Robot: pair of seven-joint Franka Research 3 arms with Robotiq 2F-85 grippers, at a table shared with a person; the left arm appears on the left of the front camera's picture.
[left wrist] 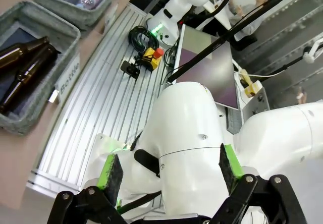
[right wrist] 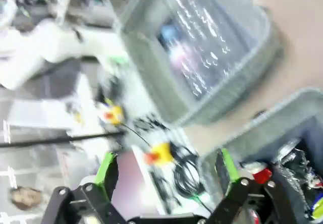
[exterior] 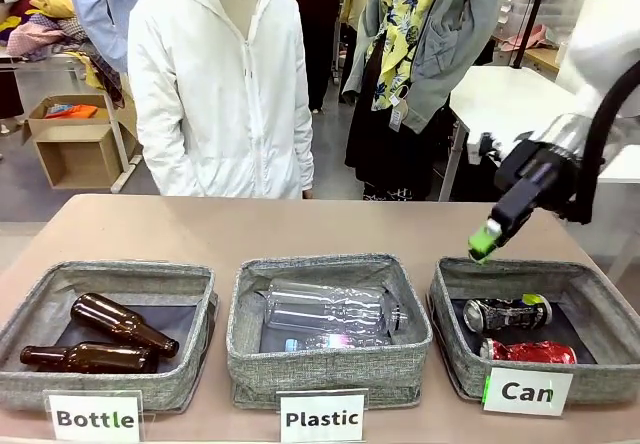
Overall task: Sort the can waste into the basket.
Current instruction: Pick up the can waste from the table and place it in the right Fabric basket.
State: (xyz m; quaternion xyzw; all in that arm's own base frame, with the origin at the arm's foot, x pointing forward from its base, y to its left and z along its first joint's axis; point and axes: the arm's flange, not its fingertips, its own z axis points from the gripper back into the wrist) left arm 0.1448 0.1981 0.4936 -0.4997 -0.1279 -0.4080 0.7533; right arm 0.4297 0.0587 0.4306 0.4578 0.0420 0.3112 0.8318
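Observation:
Two crushed cans lie in the grey basket (exterior: 590,294) with the "Can" card: a black-and-silver can (exterior: 505,314) with a yellow-green end, and a red can (exterior: 530,352) in front of it. My right gripper (exterior: 483,243) hangs open and empty just above the basket's far left rim. In the blurred right wrist view, the right gripper (right wrist: 166,171) stands open, and the basket (right wrist: 262,133) with the cans (right wrist: 282,166) sits at the lower right. My left gripper (left wrist: 169,171) is open with nothing between its fingers, facing its own white arm.
The "Plastic" bin (exterior: 328,364) in the middle holds clear bottles (exterior: 325,309). The "Bottle" bin (exterior: 100,384) at left holds two brown glass bottles (exterior: 120,324). A person in a white jacket (exterior: 220,84) stands at the far side. The far strip of table is bare.

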